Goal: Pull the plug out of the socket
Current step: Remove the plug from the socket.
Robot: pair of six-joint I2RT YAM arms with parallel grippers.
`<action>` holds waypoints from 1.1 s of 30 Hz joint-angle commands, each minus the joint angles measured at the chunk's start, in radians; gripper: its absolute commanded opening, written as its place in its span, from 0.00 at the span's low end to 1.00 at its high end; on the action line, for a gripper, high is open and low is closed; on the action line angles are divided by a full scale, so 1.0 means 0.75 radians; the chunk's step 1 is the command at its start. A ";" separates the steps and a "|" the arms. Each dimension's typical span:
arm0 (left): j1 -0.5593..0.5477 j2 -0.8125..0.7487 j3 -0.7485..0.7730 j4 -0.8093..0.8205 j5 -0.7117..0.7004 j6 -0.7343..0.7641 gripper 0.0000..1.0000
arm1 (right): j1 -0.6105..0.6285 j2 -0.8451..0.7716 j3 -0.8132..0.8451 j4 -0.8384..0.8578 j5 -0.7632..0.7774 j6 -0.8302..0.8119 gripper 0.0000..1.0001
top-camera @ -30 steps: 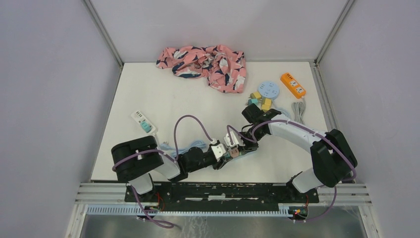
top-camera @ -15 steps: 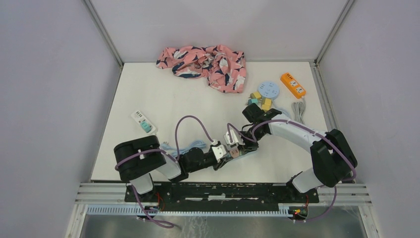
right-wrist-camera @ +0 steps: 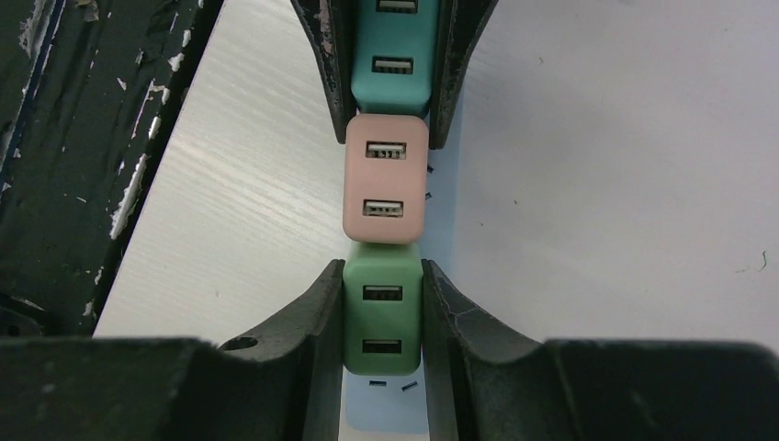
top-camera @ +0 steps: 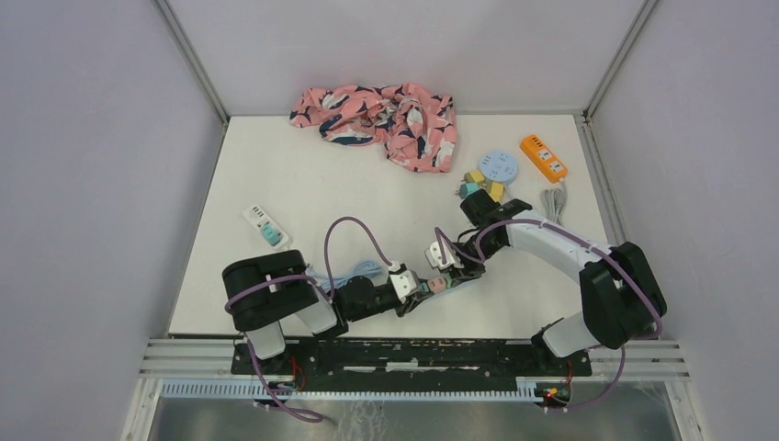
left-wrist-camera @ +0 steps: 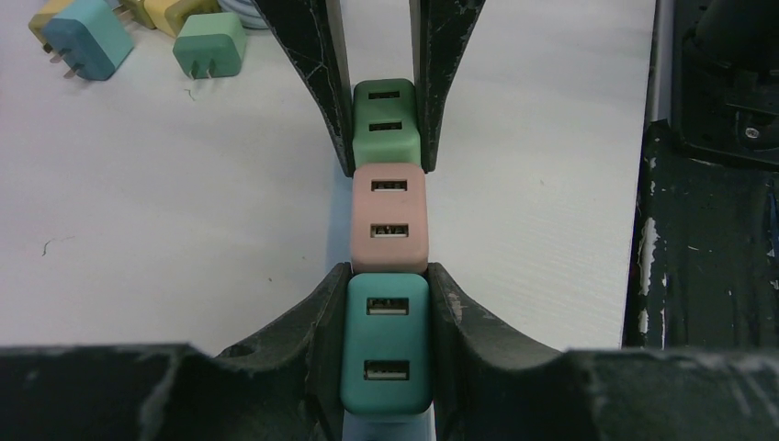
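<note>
A light blue power strip (right-wrist-camera: pixel 390 404) lies near the table's front edge with three USB plugs in a row on it. In the left wrist view my left gripper (left-wrist-camera: pixel 386 280) is shut on the teal plug (left-wrist-camera: pixel 384 342), with the pink plug (left-wrist-camera: pixel 389 219) in the middle and the green plug (left-wrist-camera: pixel 386 121) beyond. In the right wrist view my right gripper (right-wrist-camera: pixel 382 276) is shut on the green plug (right-wrist-camera: pixel 382 317), with the pink plug (right-wrist-camera: pixel 386 188) and teal plug (right-wrist-camera: pixel 395 50) beyond. From above, the left gripper (top-camera: pixel 415 288) and right gripper (top-camera: pixel 450 266) face each other.
A pink floral cloth (top-camera: pixel 377 115) lies at the back. A round blue socket (top-camera: pixel 499 167) with loose plugs (top-camera: pixel 478 184), an orange strip (top-camera: pixel 543 156) and a grey cable (top-camera: pixel 554 204) are at the right. A white strip (top-camera: pixel 262 223) is at the left.
The right arm's wrist has shifted a little to the right and back. The left arm has turned slightly. Both grippers are now shut on the end plugs.
</note>
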 commanded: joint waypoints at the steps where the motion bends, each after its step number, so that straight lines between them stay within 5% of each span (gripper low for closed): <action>1: 0.004 0.032 -0.039 -0.048 0.000 0.037 0.03 | 0.039 -0.037 0.022 -0.040 -0.089 -0.048 0.00; 8: 0.004 0.031 -0.042 -0.056 -0.005 0.035 0.03 | -0.001 -0.029 0.074 0.125 0.007 0.276 0.00; 18: 0.009 0.040 -0.047 -0.022 -0.003 0.007 0.03 | -0.076 -0.009 0.089 -0.271 -0.050 -0.253 0.00; 26: 0.010 0.030 -0.056 -0.025 -0.005 0.002 0.03 | -0.006 -0.008 0.099 -0.033 -0.139 0.111 0.00; 33: 0.010 0.034 -0.059 -0.028 -0.006 0.002 0.03 | -0.075 -0.032 0.098 0.090 0.070 0.246 0.00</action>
